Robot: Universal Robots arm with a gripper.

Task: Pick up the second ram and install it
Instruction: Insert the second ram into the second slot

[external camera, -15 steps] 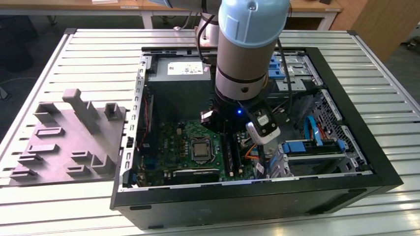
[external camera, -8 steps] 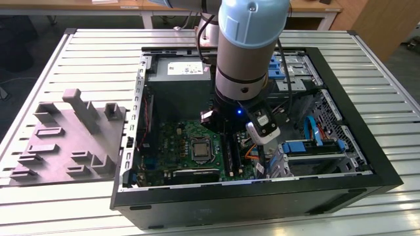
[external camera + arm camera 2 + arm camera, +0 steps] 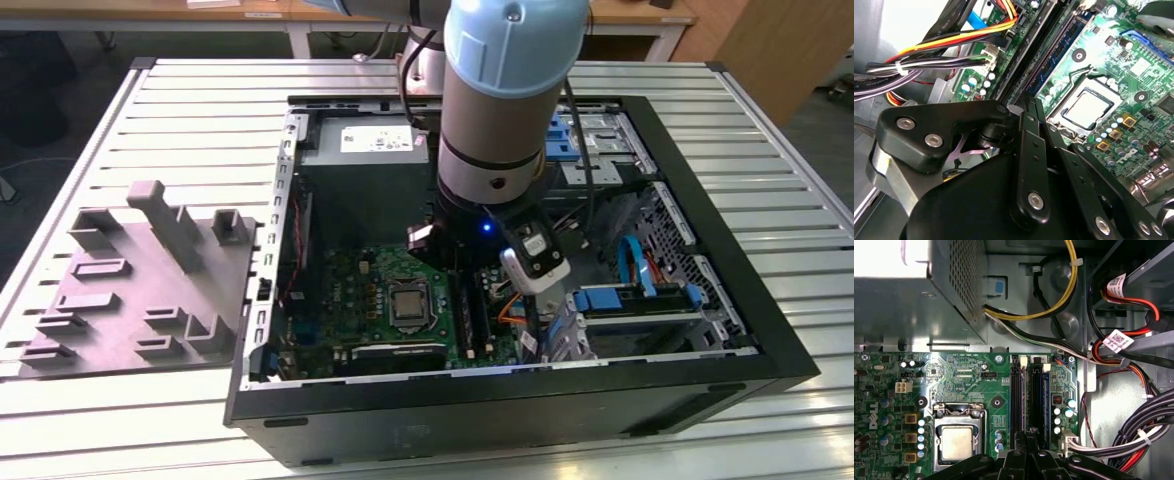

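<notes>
My gripper [image 3: 1028, 434] hangs low inside the open computer case [image 3: 507, 405], directly over the long black memory slot rails [image 3: 1018, 395] beside the processor socket [image 3: 956, 442]. In both wrist views its black fingers [image 3: 1026, 107] are drawn together, tips just above the rails [image 3: 1021, 65]. A blue slot [image 3: 1044, 395] runs alongside. The second ram is hidden: I cannot tell any strip between the fingers apart from the rails. In the exterior view the arm's wrist covers the gripper [image 3: 457, 265] above the motherboard [image 3: 360, 300].
A grey moulded tray [image 3: 134, 290] lies on the slatted table at the exterior view's left of the case. Cable bundles [image 3: 1134, 440] crowd one side of the slots. The power supply box [image 3: 367, 160] and a drive cage [image 3: 641, 300] hem in the motherboard.
</notes>
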